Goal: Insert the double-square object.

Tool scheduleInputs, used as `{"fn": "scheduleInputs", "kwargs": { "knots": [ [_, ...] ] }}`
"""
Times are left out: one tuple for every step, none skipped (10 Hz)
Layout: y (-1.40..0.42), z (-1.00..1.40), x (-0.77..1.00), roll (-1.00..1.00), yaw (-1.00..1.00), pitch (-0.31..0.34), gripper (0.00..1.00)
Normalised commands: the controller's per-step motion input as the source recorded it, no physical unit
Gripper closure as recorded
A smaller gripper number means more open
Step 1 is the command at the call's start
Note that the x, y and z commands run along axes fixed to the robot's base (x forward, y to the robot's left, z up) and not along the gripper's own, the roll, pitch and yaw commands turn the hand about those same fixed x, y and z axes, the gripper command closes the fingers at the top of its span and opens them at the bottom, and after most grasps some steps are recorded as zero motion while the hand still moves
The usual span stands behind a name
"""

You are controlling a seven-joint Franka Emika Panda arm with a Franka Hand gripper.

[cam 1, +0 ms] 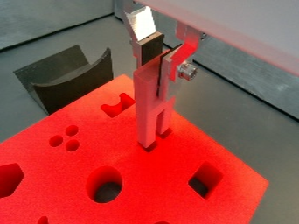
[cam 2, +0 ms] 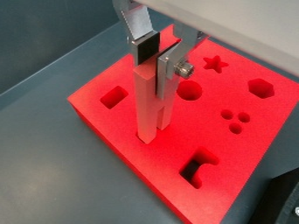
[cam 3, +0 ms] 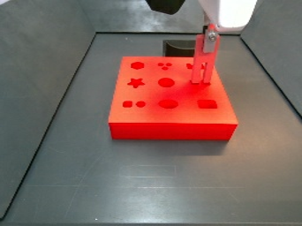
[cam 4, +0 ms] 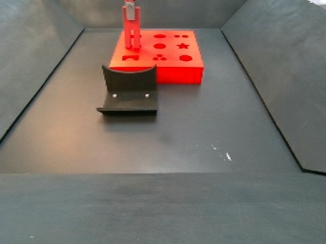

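My gripper (cam 1: 158,54) is shut on the top of the double-square object (cam 1: 149,109), a long slim red bar held upright. The gripper also shows in the other wrist view (cam 2: 158,59), gripping the bar (cam 2: 152,105). The bar's lower end meets the top of the big flat red block (cam 1: 59,162) with shaped holes, near one edge (cam 2: 117,122). I cannot tell whether the end has entered a hole. In both side views the gripper (cam 3: 210,33) (cam 4: 129,8) holds the bar (cam 3: 203,66) (cam 4: 129,27) over the block (cam 3: 165,128) (cam 4: 173,74).
A dark grey curved piece (cam 1: 59,79) stands on the floor beside the block, also seen in both side views (cam 3: 179,46) (cam 4: 129,91). Dark sloping walls (cam 3: 48,106) enclose the grey floor (cam 4: 192,133).
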Motion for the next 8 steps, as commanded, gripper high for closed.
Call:
{"fn": "scheduleInputs", "kwargs": {
  "knots": [
    [-0.13,0.00,0.00,0.04,-0.06,0.013,1.00],
    [-0.13,-0.02,0.00,0.02,-0.06,0.010,1.00],
    [0.00,-0.14,0.00,0.00,-0.12,0.001,1.00],
    [0.00,-0.26,0.00,0.00,-0.20,0.023,1.00],
    [0.11,-0.23,0.00,0.00,-0.26,0.039,1.00],
    [0.11,-0.19,0.00,0.00,-0.25,0.036,1.00],
    [0.03,-0.30,0.01,0.00,-0.26,0.039,1.00],
    [0.00,-0.44,0.15,0.10,-0.22,0.114,1.00]
  ]
}}
